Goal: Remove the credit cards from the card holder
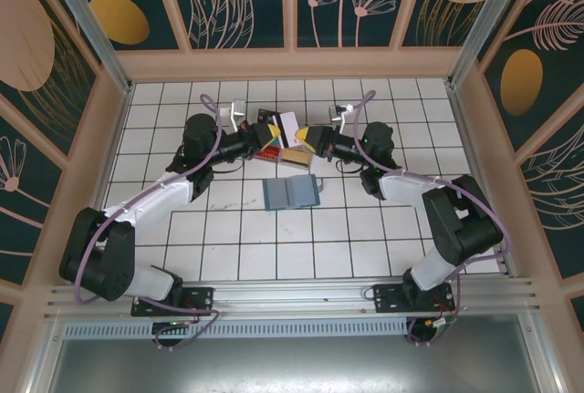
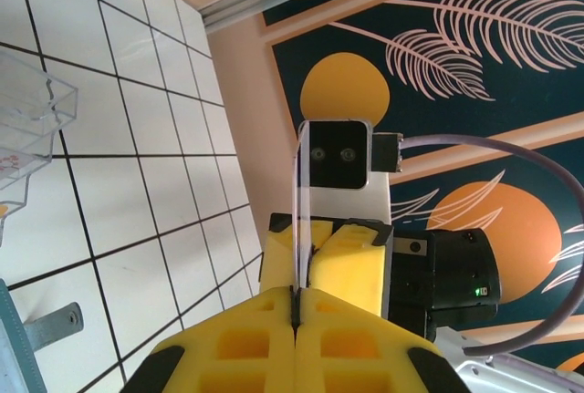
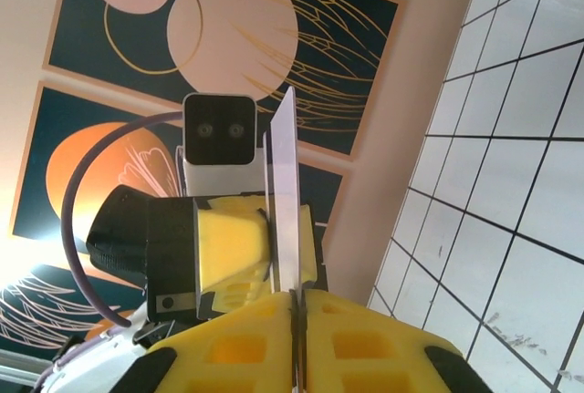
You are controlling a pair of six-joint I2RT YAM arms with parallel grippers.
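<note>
From above: white tiled floor (image 1: pixel 228 238) w/ dark grout, boxed in by a pale wood rim; walls are dark teal panels w/ orange discs and pale leaf and flower line-drawings; a metal rail runs along the near edge by the arm bases; both arms reach in toward the middle of the far half, tips facing each other; left gripper (image 1: pixel 274 130) and right gripper (image 1: pixel 303 135) are both pinched on one pale credit card (image 1: pixel 286 125), held up off the tiles betw. them; the card holder (image 1: pixel 290 192) lies open and flat on the tiles nearer the bases, apart from both grippers, two grey-blue faces up; under the grippers sit a reddish piece (image 1: pixel 269 149) and a tan piece (image 1: pixel 294 157), can't tell what they are. Left wrist cam: left gripper (image 2: pixel 295 302) has its yellow fingers pressed together on the credit card (image 2: pixel 297 192), seen edge-on as a thin line; the card's far end sits in the right gripper (image 2: pixel 306 243); a clear plastic tray (image 2: pixel 32 106) is on the tiles at left; beyond, wood rim and teal wall w/ an orange disc and feathery leaves. Right wrist cam: right gripper (image 3: pixel 294 306) is likewise closed on the credit card (image 3: pixel 283 183), pale lilac here; left gripper (image 3: pixel 274 261) grips the opposite end; tiles off to the right w/ faint scuffs, wall panels w/ pale circle, crescent and orange disc behind.
</note>
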